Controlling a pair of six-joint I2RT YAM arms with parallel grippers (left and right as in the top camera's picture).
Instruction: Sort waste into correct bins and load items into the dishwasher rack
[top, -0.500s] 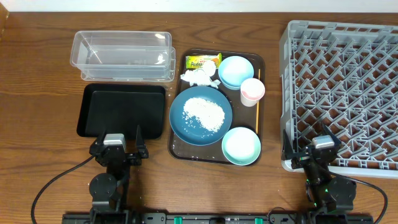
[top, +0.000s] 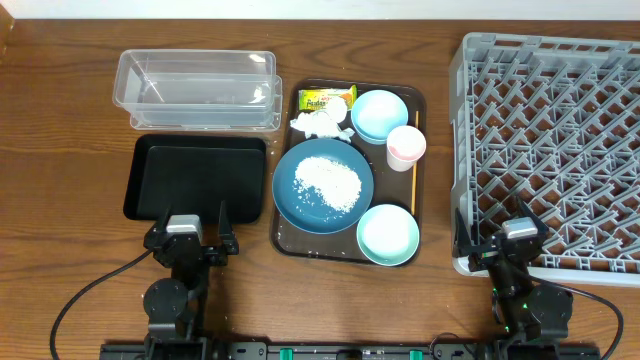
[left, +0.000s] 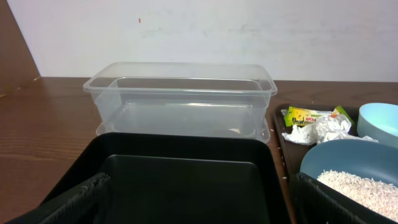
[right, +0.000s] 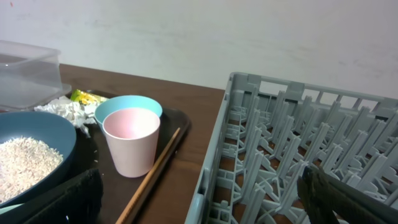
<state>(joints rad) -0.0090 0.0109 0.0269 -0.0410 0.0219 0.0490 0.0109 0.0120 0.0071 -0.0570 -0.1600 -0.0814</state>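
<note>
Seemingly the plate (left: 339, 160) (dark blue) sits half-hidden behind left fingers (left: 336, 204).

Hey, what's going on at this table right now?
Nothing is being handled yet. The left arm and right arm sit at the near edge of the table, jaws open and empty. Everything to be sorted is on the brown tray: the dark blue plate with rice on it, a tissue, a snack wrapper, two pale blue bowls, a pink cup and an orange stick. The clear tub, black tray and dishwasher rack hold nothing.
</note>
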